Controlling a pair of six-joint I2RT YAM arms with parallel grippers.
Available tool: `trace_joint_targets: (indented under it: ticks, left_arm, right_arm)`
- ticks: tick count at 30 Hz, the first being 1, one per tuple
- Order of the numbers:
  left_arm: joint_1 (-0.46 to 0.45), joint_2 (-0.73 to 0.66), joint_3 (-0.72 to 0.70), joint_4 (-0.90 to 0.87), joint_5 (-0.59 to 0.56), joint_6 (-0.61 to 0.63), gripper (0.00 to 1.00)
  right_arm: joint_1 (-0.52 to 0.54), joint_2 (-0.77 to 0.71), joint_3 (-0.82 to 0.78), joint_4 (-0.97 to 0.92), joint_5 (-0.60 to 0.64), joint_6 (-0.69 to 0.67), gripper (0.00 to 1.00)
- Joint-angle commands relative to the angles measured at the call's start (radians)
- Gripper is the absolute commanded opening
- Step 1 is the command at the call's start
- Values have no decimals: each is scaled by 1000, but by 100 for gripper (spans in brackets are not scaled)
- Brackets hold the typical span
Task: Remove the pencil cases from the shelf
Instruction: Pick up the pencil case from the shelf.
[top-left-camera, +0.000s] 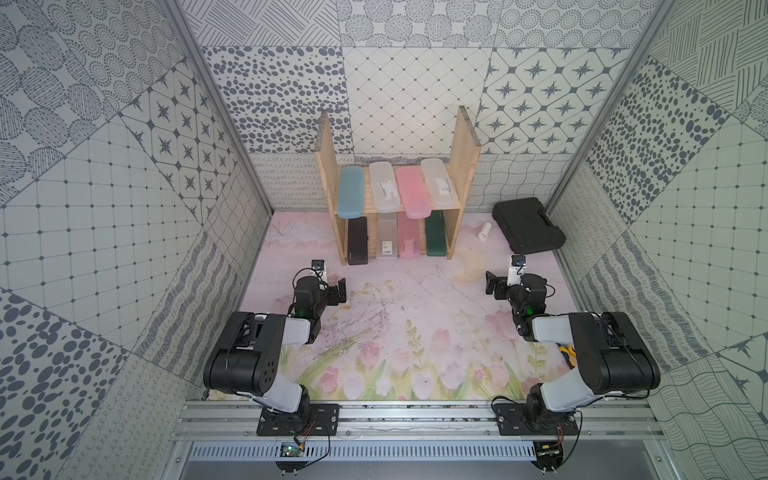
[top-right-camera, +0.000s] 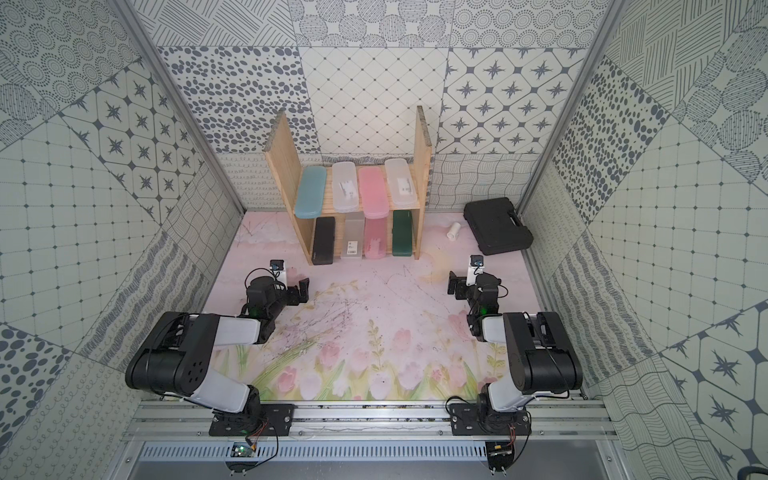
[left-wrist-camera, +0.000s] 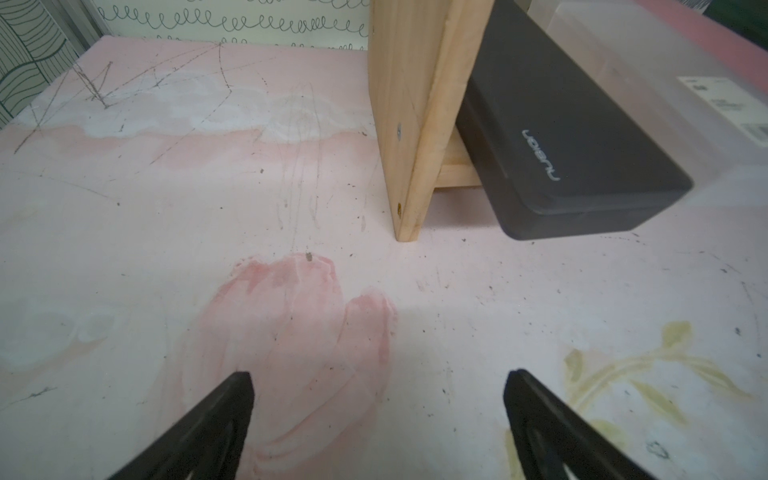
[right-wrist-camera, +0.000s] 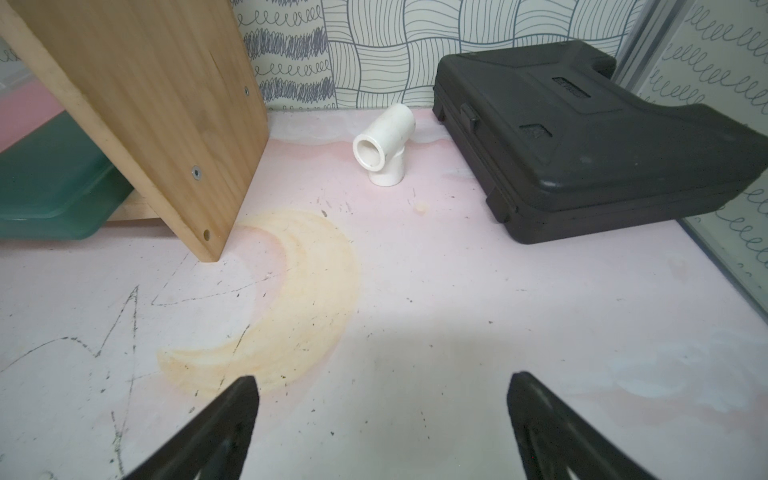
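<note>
The pine shelf (top-left-camera: 464, 149) stands at the back of the mat. Its upper board carries a blue pencil case (top-left-camera: 350, 193), a clear one (top-left-camera: 384, 185), a pink one (top-left-camera: 411, 191) and another clear one (top-left-camera: 438, 183). Below lie black (top-left-camera: 357, 241), clear (top-left-camera: 387, 237), pink (top-left-camera: 408, 241) and dark green (top-left-camera: 436, 239) cases. My left gripper (top-left-camera: 332, 282) hovers open in front of the shelf's left corner, near the black case (left-wrist-camera: 582, 145). Off the shelf's right corner my right gripper (top-left-camera: 503, 279) is open too, the green case (right-wrist-camera: 54, 191) at its side. Both are empty.
A big black tool case (top-left-camera: 528, 226) lies at the back right against the wall. A small white pipe fitting (top-left-camera: 485, 230) sits between it and the shelf. Patterned walls close in on three sides. The flowered mat (top-left-camera: 415, 316) stretches between the arms.
</note>
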Motion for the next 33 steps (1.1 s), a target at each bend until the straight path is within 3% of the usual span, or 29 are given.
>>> trace_joint_targets:
  ticks: [1,8,11,14,17,22,29,33]
  left_arm:
    - [6,-8,24,-11,-20,-26,99]
    - [5,-134,170,-363,-51,-58,99]
    - [4,-257,175,-439,-36,-124,99]
    - [3,-394,164,-494,-26,-237,99]
    - [6,-512,197,-673,-86,-410,99]
    - [7,-609,232,-869,18,-501,99]
    - [8,-681,182,-886,153,-555,99]
    - [6,-712,164,-888,227,-567,99]
  right_arm:
    - [-4,-2,30,29,39,29,98]
    - [-4,-157,97,-220,91,48,98]
    - [-4,-258,169,-426,165,157,98]
    - [-5,-368,220,-596,133,241,98]
    - [-5,-476,225,-699,100,356,98]
    - [-6,-605,225,-787,-71,387,98]
    - [32,-579,312,-901,-293,437,98]
    - [203,-515,371,-945,-222,422,98]
